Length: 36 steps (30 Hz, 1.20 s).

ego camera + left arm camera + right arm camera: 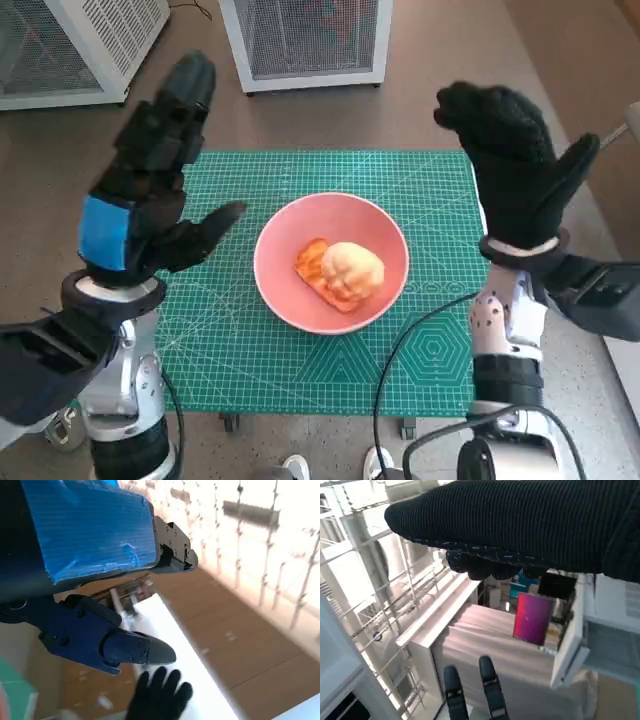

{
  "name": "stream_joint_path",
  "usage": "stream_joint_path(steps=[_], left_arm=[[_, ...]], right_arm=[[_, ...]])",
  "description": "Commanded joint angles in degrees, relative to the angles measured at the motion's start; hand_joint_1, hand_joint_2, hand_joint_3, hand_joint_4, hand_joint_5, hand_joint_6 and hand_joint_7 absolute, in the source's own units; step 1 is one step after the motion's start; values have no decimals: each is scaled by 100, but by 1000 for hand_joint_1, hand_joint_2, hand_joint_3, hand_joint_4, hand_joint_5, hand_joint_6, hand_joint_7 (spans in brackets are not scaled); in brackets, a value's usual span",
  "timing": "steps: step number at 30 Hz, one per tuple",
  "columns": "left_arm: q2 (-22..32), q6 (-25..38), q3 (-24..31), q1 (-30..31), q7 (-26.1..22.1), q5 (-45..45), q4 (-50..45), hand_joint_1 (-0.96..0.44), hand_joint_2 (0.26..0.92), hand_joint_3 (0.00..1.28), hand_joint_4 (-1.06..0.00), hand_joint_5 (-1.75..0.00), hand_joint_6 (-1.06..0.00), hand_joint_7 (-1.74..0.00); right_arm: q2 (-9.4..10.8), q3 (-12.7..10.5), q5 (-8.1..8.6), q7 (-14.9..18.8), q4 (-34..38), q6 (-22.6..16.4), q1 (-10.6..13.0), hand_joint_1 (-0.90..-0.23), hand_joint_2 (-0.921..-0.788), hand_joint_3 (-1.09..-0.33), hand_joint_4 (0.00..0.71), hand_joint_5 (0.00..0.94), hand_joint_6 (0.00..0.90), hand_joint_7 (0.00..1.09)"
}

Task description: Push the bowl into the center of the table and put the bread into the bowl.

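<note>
Bread (pixel 342 272), puffy golden, in smooth pink bowl (pixel 280 290), both hands' fingers spread wide, empty

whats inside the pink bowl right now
The pink bowl holds the bread: a pale round bun on top of a flatter orange-brown piece. The bowl's floor under them is covered. Neither hand touches it.
</note>
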Motion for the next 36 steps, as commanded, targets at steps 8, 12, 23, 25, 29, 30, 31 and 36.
stream_joint_path(steps=[8,12,23,25,29,30,31,36], left_arm=[[207,-275,18,-198,147,-234,273,-646,921,319,-192,-30,-338,-45],[222,-314,-46,-262,237,-197,292,-641,921,328,-192,-27,-335,-46],[232,-334,-164,-437,419,-198,252,-638,921,334,-195,-20,-322,-43],[224,-336,-190,-445,446,-183,245,-644,921,333,-196,-19,-324,-44],[208,-328,-251,-450,522,-138,229,-639,921,333,-195,-16,-333,-50],[204,-319,-263,-448,544,-133,226,-639,921,332,-196,-16,-336,-52],[198,-308,-274,-442,566,-135,217,-639,921,329,-198,-16,-339,-54],[219,-300,-305,-415,613,-154,222,-646,921,311,-202,-15,-346,-61]], right_arm=[[16,179,-269,-282,36,-68,-203,-417,-921,-557,390,0,518,0],[-14,204,-341,-338,21,-60,-263,-416,-921,-548,380,0,512,0],[-82,193,-360,-400,44,-60,-382,-433,-921,-525,394,7,524,6],[-78,192,-351,-413,28,-38,-382,-433,-921,-521,405,11,528,8],[-75,200,-362,-446,-2,-13,-369,-438,-921,-514,417,15,536,12],[-72,203,-359,-443,-11,-14,-361,-439,-921,-512,420,15,538,13],[-69,206,-348,-431,-26,-14,-349,-440,-921,-510,422,15,541,14],[-63,227,-314,-389,-98,15,-301,-444,-921,-505,428,14,548,16]])
